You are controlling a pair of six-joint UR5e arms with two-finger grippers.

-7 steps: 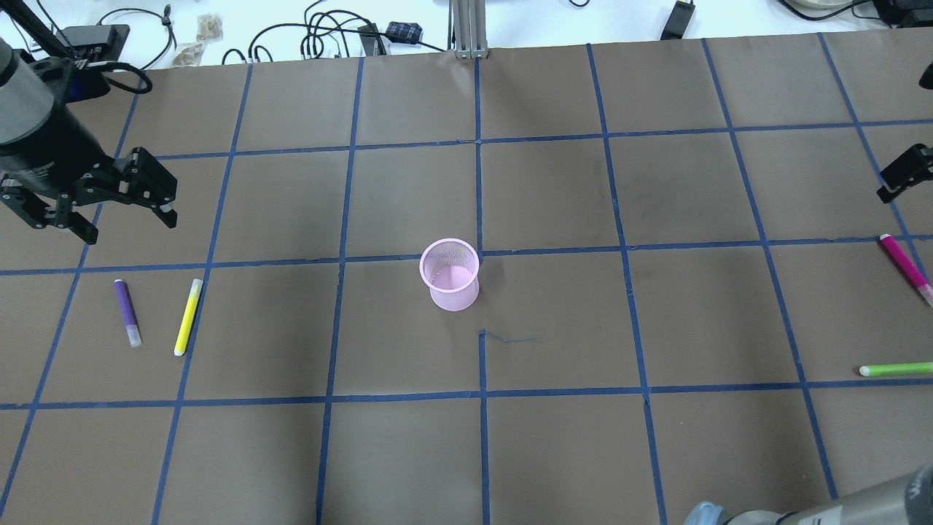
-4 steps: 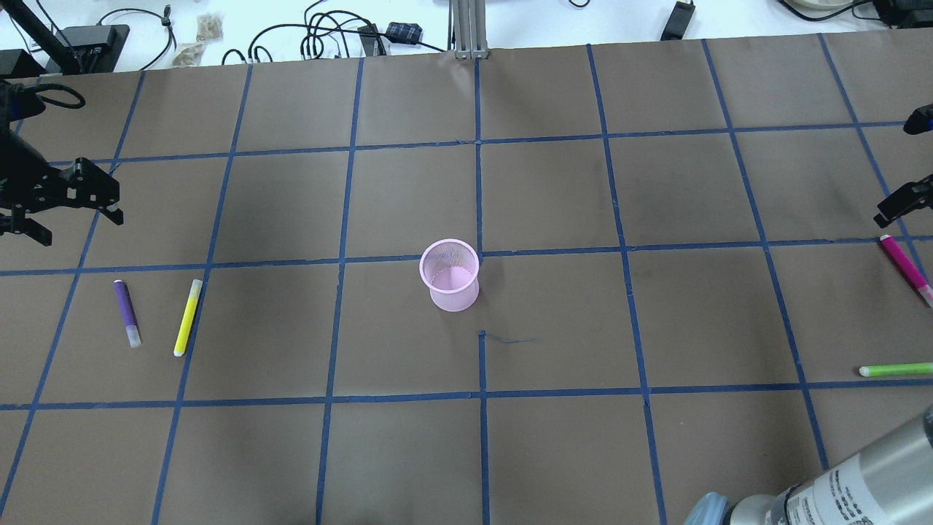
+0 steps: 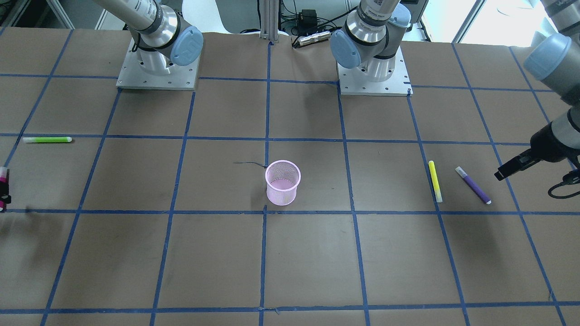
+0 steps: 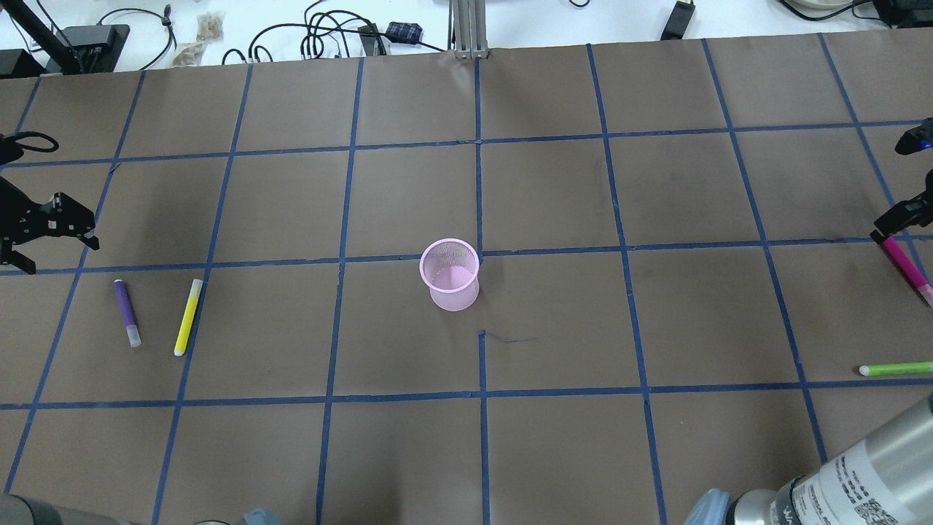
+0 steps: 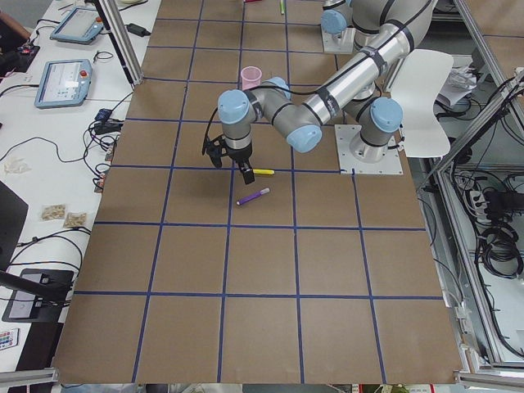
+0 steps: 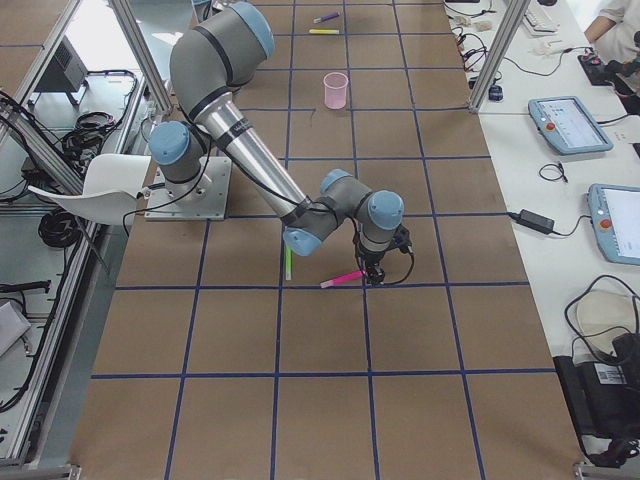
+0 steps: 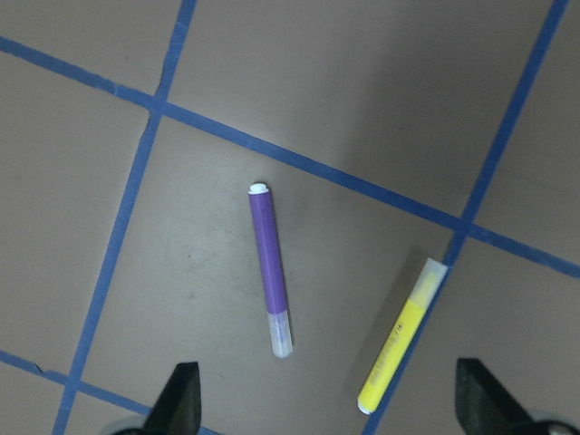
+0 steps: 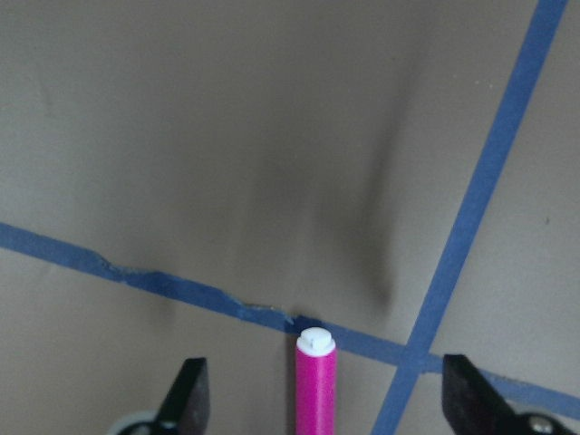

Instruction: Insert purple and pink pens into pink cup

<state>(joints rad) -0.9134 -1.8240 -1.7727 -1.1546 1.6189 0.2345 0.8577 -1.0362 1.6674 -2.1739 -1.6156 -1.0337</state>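
The pink mesh cup (image 4: 450, 273) stands upright and empty near the table's centre. The purple pen (image 4: 126, 312) lies flat at the left; in the left wrist view the purple pen (image 7: 270, 270) lies just ahead of my fingers. My left gripper (image 7: 331, 408) is open above it and holds nothing. The pink pen (image 4: 905, 268) lies flat at the right edge. My right gripper (image 8: 326, 403) is open, with one finger on each side of the capped end of the pink pen (image 8: 315, 385); I cannot tell whether they touch it.
A yellow highlighter (image 4: 187, 317) lies beside the purple pen, several pen widths to its right. A green highlighter (image 4: 895, 370) lies near the right edge, nearer the robot than the pink pen. Cables and power bricks (image 4: 342, 36) lie beyond the table's far edge.
My left gripper has moved left and closer to the purple pen. My right gripper has moved over the pink pen's far end. Both stay open; the pens and cup have not moved.
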